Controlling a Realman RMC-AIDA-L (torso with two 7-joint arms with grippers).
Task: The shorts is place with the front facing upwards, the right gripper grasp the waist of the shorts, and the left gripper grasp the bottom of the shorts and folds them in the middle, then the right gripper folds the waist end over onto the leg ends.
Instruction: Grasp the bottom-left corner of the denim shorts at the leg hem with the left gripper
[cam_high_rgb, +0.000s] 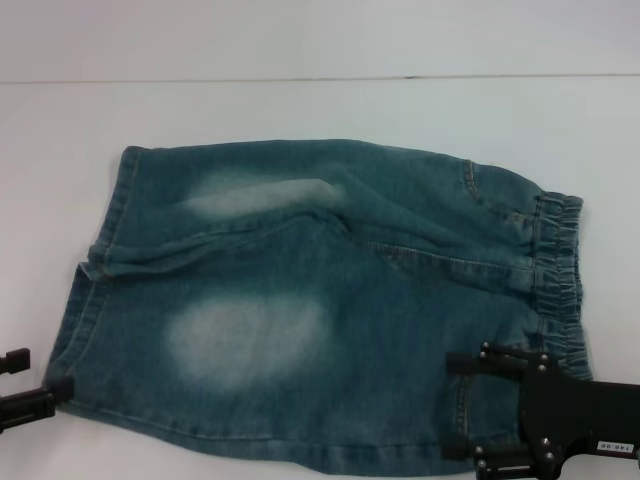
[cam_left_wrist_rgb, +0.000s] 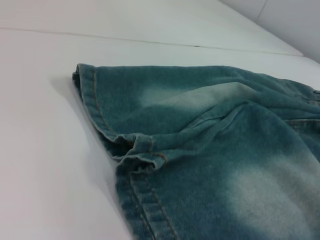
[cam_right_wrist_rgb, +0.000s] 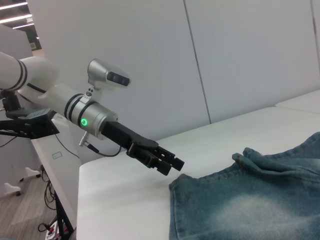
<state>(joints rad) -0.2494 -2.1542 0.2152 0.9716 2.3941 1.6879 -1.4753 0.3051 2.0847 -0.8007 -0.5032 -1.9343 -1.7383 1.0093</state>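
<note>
Two hands are in my head view, one at each near corner of the shorts (cam_high_rgb: 320, 310). I go left to right.

My left hand (cam_high_rgb: 25, 385) sits low at the left edge of the head view, fingers parted with nothing between them, its tips just at the near corner of the leg ends (cam_high_rgb: 85, 290). My right wrist view shows it from the side: black fingers on a silver-and-white arm, hovering just beside that hem, holding nothing.

The shorts lie flat on the white worktop (cam_high_rgb: 320, 110), legs toward my left, waist (cam_high_rgb: 560, 270) toward my right. The fabric is blue-green washed denim with two pale faded patches, one on each leg. The leg hems are flat with plain stitching; in my left wrist view the two hems meet at a small rumpled fold where the crotch seam comes out. A long crease runs from there across the cloth toward the waist. The waist is a gathered, ruffled elastic band, with a stitched pocket seam just beside it.

My right hand (cam_high_rgb: 465, 405) is over the near corner at the waist end, black with screw heads and a small white label. Its two fingers stand wide apart above the denim, gripping nothing that I can see.
</note>
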